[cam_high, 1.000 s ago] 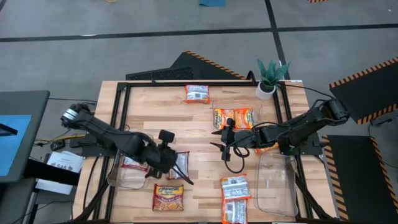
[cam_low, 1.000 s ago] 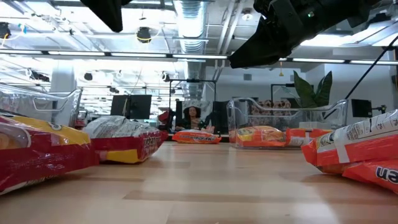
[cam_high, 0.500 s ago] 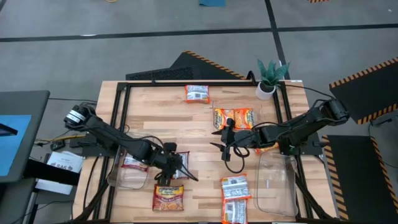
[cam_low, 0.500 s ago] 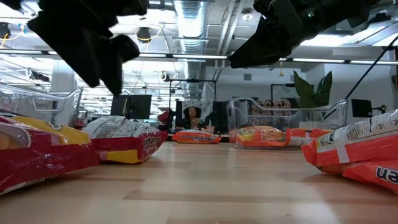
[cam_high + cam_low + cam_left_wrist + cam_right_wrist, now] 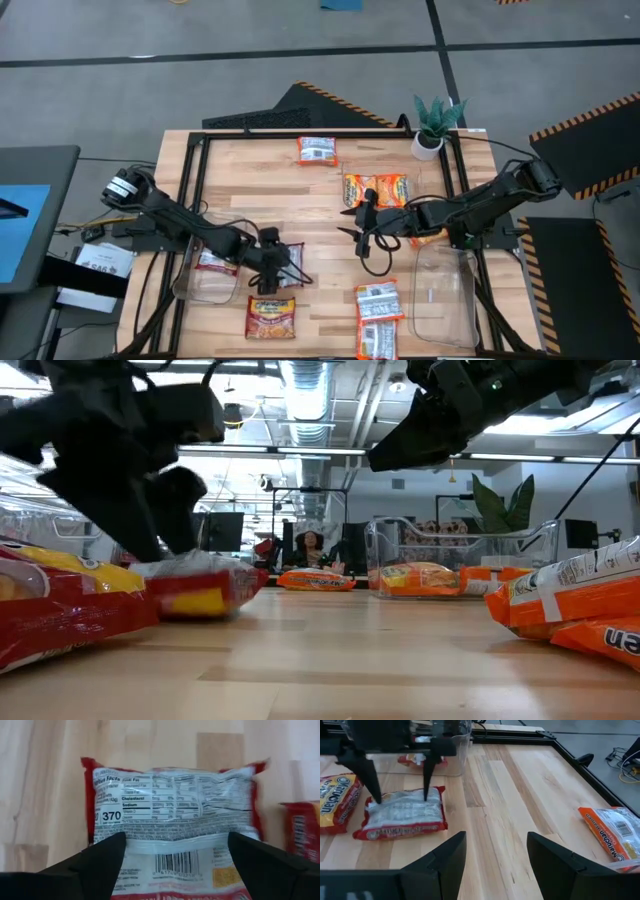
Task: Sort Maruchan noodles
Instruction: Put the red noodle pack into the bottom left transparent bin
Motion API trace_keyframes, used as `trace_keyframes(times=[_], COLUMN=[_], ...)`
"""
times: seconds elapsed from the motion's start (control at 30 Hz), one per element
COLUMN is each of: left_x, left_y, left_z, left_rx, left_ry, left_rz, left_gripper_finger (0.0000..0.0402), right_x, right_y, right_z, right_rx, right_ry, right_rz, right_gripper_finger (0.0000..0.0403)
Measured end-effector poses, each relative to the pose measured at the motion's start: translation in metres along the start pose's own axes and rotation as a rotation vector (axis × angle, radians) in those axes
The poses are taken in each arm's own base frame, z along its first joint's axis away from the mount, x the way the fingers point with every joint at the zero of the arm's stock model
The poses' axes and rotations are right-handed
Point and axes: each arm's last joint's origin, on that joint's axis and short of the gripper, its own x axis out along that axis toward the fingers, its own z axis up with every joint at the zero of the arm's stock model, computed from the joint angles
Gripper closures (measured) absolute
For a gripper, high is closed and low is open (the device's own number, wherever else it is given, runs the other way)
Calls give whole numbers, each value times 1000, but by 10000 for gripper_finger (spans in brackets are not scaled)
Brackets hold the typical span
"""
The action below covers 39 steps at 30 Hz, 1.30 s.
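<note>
A silver-white noodle packet with red ends lies flat, back side up, on the wooden table beside the left clear bin. My left gripper stands open right over it, fingers pointing down. My right gripper hovers open at mid-table with nothing between its fingers. Other packets lie flat: a red-yellow one, two orange ones, a white one, and two white-orange ones. My left gripper comes down from above on the silver-white packet, its fingertips spread apart over the packet's top face. I cannot tell whether the tips touch the wrapper. The packet lies flat on the table.
A red packet lies in the left bin. A second clear bin stands near the right front. A potted plant stands at the far right corner. A black frame rims the table. Bare wood lies left of centre.
My left gripper has opened and come down toward the table's near edge and a little to the right, ending just over the silver-white packet. The packet has stayed where it was. My right gripper has kept still.
</note>
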Motion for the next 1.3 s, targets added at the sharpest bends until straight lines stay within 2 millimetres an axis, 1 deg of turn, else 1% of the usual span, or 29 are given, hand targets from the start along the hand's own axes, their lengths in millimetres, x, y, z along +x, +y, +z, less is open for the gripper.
trace_keyframes(times=[0.13, 0.23, 0.3, 0.33, 0.4, 0.47, 0.53, 0.57, 0.6, 0.7, 0.83, 0.87, 0.97, 1.07, 1.3], left_x=[6, 9, 11, 11, 12, 13, 14, 15, 16, 16, 9, 5, -4, -16, -44], left_y=[4, 7, 11, 13, 17, 20, 23, 24, 25, 26, 23, 22, 21, 20, 24], left_z=[-11, -20, -26, -29, -34, -39, -41, -41, -42, -40, -27, -22, -15, -4, 6], left_rx=[-27, -16, -10, -7, 1, 13, 19, 14, 4, -4, 48, 59, 98, 106, 104], left_ry=[-42, -40, -48, -53, -51, -49, -56, -62, -61, -68, -95, -110, -121, -177, -277], left_rz=[3, 51, 112, 153, 221, 261, 280, 275, 266, 264, 244, 233, 226, 215, 199], left_gripper_finger=[58, 61, 76, 93, 144, 223, 318, 356, 376, 396, 401, 401, 401, 401, 401], right_x=[0, 0, 0, 0, 0, 0, 0, 0, 0, 0, 0, 0, 0, 0, 0], right_y=[0, 0, 0, 0, 0, 0, 0, 0, 0, 0, 0, 0, 0, 0, 0], right_z=[0, 0, 0, 0, 0, 0, 0, 0, 0, 0, 0, 0, 0, 0, 0], right_rx=[-1, -1, -1, -1, -1, -1, -1, -1, 0, 5, 6, 6, 6, 6, 6], right_ry=[0, 0, 0, 0, 0, 0, 0, 0, 0, 0, 0, 0, 0, 0, 1], right_rz=[1, 0, 0, 0, 0, 1, 1, 1, 1, 1, 1, 1, 1, 1, 1], right_gripper_finger=[171, 171, 171, 171, 171, 171, 171, 171, 171, 171, 171, 171, 171, 171, 171])
